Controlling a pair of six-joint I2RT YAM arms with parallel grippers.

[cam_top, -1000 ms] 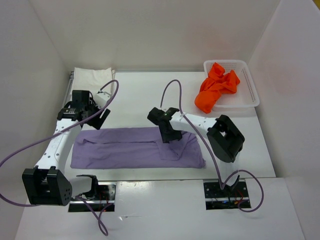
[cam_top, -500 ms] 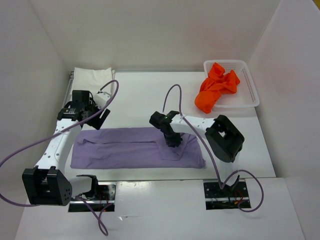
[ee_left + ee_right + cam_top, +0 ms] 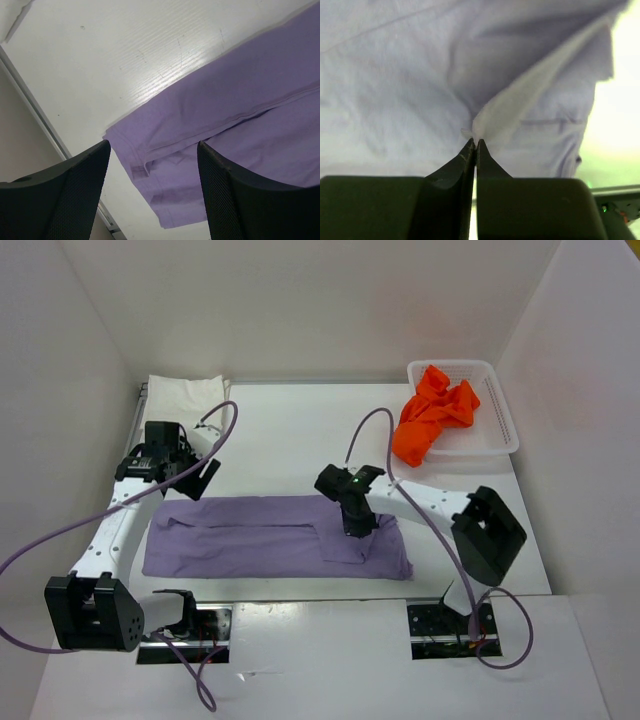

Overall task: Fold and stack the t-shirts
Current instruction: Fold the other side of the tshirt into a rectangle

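From above, the lavender t-shirt (image 3: 250, 537) lies flat on the white surface (image 3: 290, 440) as a long band, sleeves already turned in, so the next fold is probably end to end. The right claw (image 3: 358, 526) is down on the shirt right of its middle, likely about to let go of the cloth. The left claw (image 3: 203, 478) hangs just past the band's far left corner, apart from the cloth. A folded white t-shirt (image 3: 183, 392) sits in the far left corner, probably the base of the stack. The orange t-shirt (image 3: 432, 420) is crumpled and spills over the rim of the mesh basket (image 3: 503, 410) at far right, not yet folded.

The left wrist view shows what the overhead one cannot: the left claw's black fingers (image 3: 75, 190) stand spread wide and empty above the layered corner and hem of the shirt, with bare surface beside it. It looks ready to pin or grasp that corner.

The right wrist view settles the grip. The right claw's jaws are pressed together on a raised ridge of lavender cloth, which tents up to the tips and pulls creases across the fabric. From above that pinch is hidden under the wrist.
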